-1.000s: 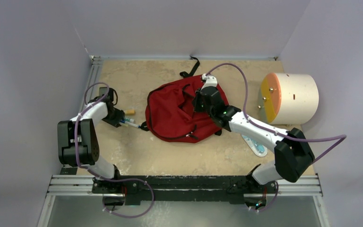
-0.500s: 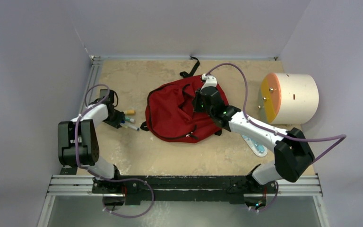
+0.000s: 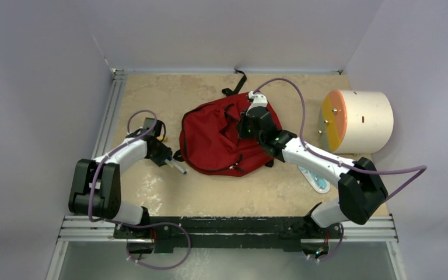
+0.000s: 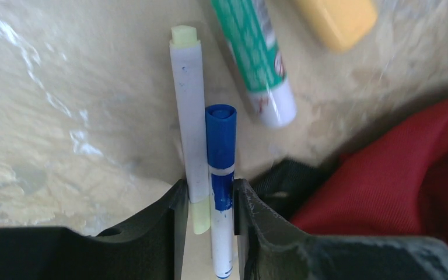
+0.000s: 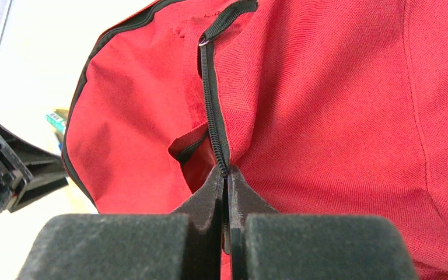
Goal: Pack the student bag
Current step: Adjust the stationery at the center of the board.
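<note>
Just left of the student bag point(image 3: 210, 149), which lies slumped on the table point(image 3: 239, 192), the left gripper point(image 4: 210, 186) clamps a blue-capped marker point(image 4: 220, 128) and white highlighter point(image 4: 186, 105); on the bag's far part, the right gripper point(image 5: 227, 175) pinches its zipper point(image 5: 210, 99) tight

One student bag point(image 3: 216, 143), one cream cylinder point(image 3: 364, 119), one blue marker point(image 4: 220, 134), one highlighter point(image 4: 188, 105)

Pale lilac walls point(image 3: 239, 29), mottled beige tabletop point(image 3: 169, 96), aluminium rail point(image 3: 109, 111) along its left edge, soft even light
</note>
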Robot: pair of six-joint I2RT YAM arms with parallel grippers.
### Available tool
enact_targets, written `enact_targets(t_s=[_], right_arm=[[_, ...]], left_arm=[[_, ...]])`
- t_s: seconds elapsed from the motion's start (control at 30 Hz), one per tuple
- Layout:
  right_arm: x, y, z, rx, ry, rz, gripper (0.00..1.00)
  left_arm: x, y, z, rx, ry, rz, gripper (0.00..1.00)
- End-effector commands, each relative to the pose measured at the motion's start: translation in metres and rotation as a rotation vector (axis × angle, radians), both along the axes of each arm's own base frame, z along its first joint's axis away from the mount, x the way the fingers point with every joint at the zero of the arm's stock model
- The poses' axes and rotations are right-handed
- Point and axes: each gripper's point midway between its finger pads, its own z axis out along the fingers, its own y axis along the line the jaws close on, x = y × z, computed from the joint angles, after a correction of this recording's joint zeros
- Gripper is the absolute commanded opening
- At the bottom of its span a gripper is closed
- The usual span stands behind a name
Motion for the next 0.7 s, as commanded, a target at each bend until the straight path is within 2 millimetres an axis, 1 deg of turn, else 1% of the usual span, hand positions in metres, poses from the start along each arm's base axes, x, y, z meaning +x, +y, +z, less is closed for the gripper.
enact_targets(t_s=[0.0,0.07,0.2,0.37,0.5,0.67], right_arm=[[0.005,0.011,0.018,0.069,-0.038,0.009,0.00],[0.005,0.012,0.018,0.072,-0.037,0.011,0.00],[0.006,0.014,0.019,0.079,-0.038,0.012,0.00],[0.007,0.014,0.019,0.081,-0.038,0.012,0.00],[0.006,0.014,0.019,0.081,-0.035,0.011,0.00],[0.005,0.013,0.018,0.080,-0.032,0.010,0.00]], left_arm=[[-0.042,-0.015,-0.010,-0.016,0.091,-0.070,0.25],[-0.044,-0.015,-0.007,-0.015,0.069,-0.099,0.27],[-0.037,-0.013,0.004,0.011,0.016,-0.157,0.42],[-0.025,-0.014,0.014,0.024,-0.014,-0.205,0.55],[-0.024,-0.012,0.017,0.039,-0.005,-0.199,0.56],[-0.030,-0.004,0.025,0.070,-0.013,-0.162,0.55]])
